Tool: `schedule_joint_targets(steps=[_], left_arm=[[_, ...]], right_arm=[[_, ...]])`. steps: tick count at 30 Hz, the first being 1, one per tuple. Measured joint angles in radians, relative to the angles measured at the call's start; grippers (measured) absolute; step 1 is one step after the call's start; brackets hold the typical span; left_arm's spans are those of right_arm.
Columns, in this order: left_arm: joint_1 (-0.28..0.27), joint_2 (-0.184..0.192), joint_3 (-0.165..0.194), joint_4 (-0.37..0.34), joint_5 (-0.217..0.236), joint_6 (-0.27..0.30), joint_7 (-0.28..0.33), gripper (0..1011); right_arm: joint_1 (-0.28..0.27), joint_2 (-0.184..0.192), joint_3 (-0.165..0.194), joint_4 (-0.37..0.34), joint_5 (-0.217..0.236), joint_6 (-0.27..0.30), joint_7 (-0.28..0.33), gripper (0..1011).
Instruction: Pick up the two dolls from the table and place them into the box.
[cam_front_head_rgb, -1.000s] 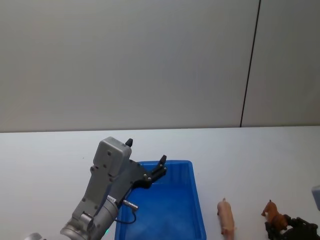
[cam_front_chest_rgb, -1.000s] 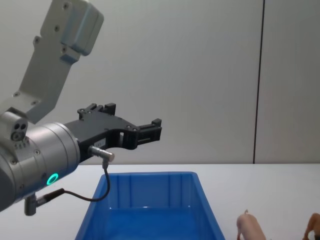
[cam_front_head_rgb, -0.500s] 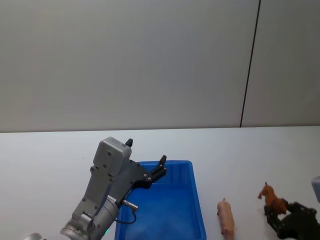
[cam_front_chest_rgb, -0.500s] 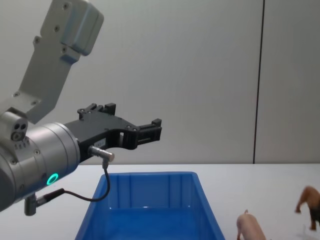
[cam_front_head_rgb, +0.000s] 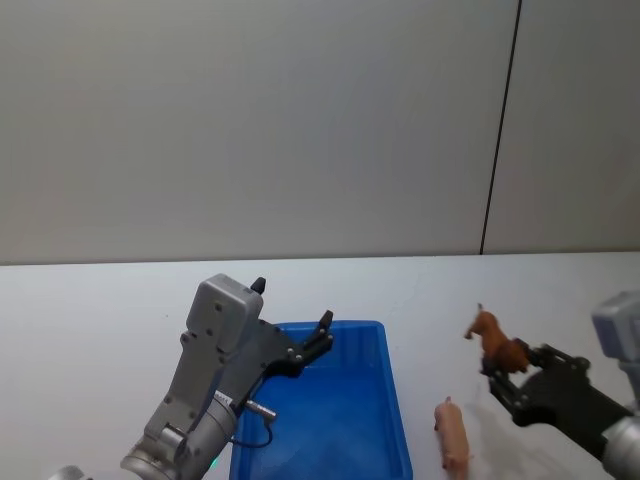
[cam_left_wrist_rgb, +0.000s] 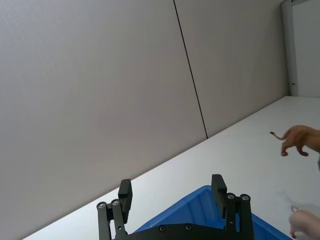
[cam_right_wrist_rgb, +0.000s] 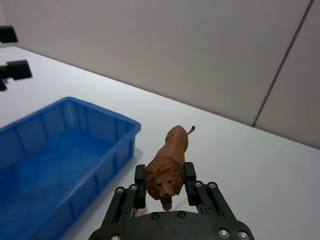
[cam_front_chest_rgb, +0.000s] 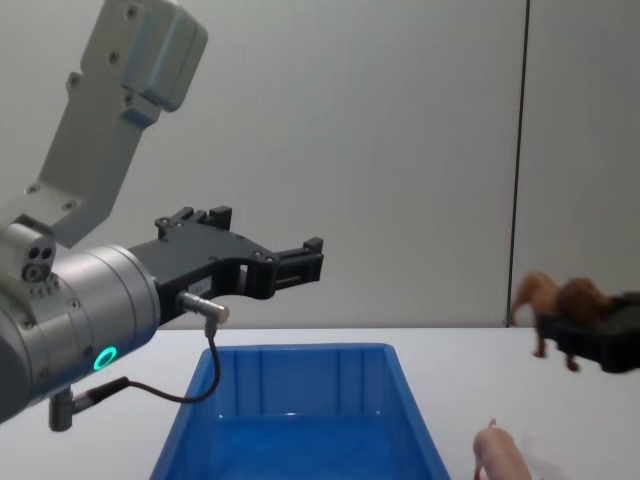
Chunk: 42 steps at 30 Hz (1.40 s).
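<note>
My right gripper (cam_front_head_rgb: 503, 366) (cam_right_wrist_rgb: 165, 182) (cam_front_chest_rgb: 580, 325) is shut on the reddish-brown maned doll (cam_front_head_rgb: 490, 338) (cam_right_wrist_rgb: 169, 162) (cam_front_chest_rgb: 556, 300) and holds it in the air, right of the box and above the table (cam_front_head_rgb: 80, 310). The pale pink pig doll (cam_front_head_rgb: 452, 436) (cam_front_chest_rgb: 497, 456) (cam_left_wrist_rgb: 305, 223) lies on the table beside the box's right wall. The blue box (cam_front_head_rgb: 390, 400) (cam_right_wrist_rgb: 120, 125) (cam_front_chest_rgb: 410, 390) is open-topped with nothing inside. My left gripper (cam_front_head_rgb: 292, 325) (cam_left_wrist_rgb: 172, 195) (cam_front_chest_rgb: 268, 250) hovers open above the box's far left part, holding nothing.
A plain grey wall with a dark vertical seam (cam_front_head_rgb: 500, 130) stands behind the table. White tabletop stretches left of the box and behind it.
My right gripper has lifted the reddish-brown doll off the table and carried it up and to the left, toward the box. The left arm and the pig doll have not moved.
</note>
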Motion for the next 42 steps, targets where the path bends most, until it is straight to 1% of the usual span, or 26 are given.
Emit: schedule_joint_targets(steps=[3,4,6,10,11,16,22,28,29,30,32,35,36,38,40,42], left_arm=[[0.000,0.000,0.000,0.000,0.000,0.000,0.000,1006],[0.000,0.000,0.000,0.000,0.000,0.000,0.000,1006],[0.000,0.000,0.000,0.000,0.000,0.000,0.000,1006],[0.000,0.000,0.000,0.000,0.000,0.000,0.000,1006],[0.000,0.000,0.000,0.000,0.000,0.000,0.000,1006],[0.000,0.000,0.000,0.000,0.000,0.000,0.000,1006],[0.000,0.000,0.000,0.000,0.000,0.000,0.000,1006],[0.000,0.000,0.000,0.000,0.000,0.000,0.000,1006],[0.000,0.000,0.000,0.000,0.000,0.000,0.000,1006],[0.000,0.000,0.000,0.000,0.000,0.000,0.000,1006],[0.000,0.000,0.000,0.000,0.000,0.000,0.000,1006],[0.000,0.000,0.000,0.000,0.000,0.000,0.000,1006],[0.000,0.000,0.000,0.000,0.000,0.000,0.000,1006],[0.000,0.000,0.000,0.000,0.000,0.000,0.000,1006],[0.000,0.000,0.000,0.000,0.000,0.000,0.000,1006],[0.000,0.000,0.000,0.000,0.000,0.000,0.000,1006]], right_arm=[[0.039,-0.023,-0.013,0.018,-0.010,0.016,0.045,427],[0.039,-0.023,-0.013,0.018,-0.010,0.016,0.045,427],[0.071,-0.043,-0.025,0.039,-0.018,0.033,0.079,427],[0.099,-0.063,-0.037,0.065,-0.026,0.054,0.113,427],[0.115,-0.074,-0.044,0.082,-0.030,0.061,0.129,427],[0.155,-0.106,-0.068,0.131,-0.043,0.082,0.182,427],[0.181,-0.129,-0.087,0.165,-0.046,0.080,0.230,427],[0.196,-0.144,-0.104,0.182,-0.046,0.061,0.273,429],[0.198,-0.146,-0.107,0.185,-0.046,0.059,0.278,461],[0.199,-0.148,-0.109,0.186,-0.046,0.058,0.280,461],[0.205,-0.153,-0.116,0.195,-0.049,0.056,0.292,566],[0.210,-0.157,-0.120,0.202,-0.052,0.055,0.299,627],[0.212,-0.159,-0.122,0.206,-0.054,0.055,0.301,688],[0.215,-0.161,-0.124,0.210,-0.056,0.055,0.302,722],[0.217,-0.161,-0.126,0.214,-0.058,0.054,0.303,801],[0.218,-0.161,-0.127,0.217,-0.060,0.053,0.302,839]])
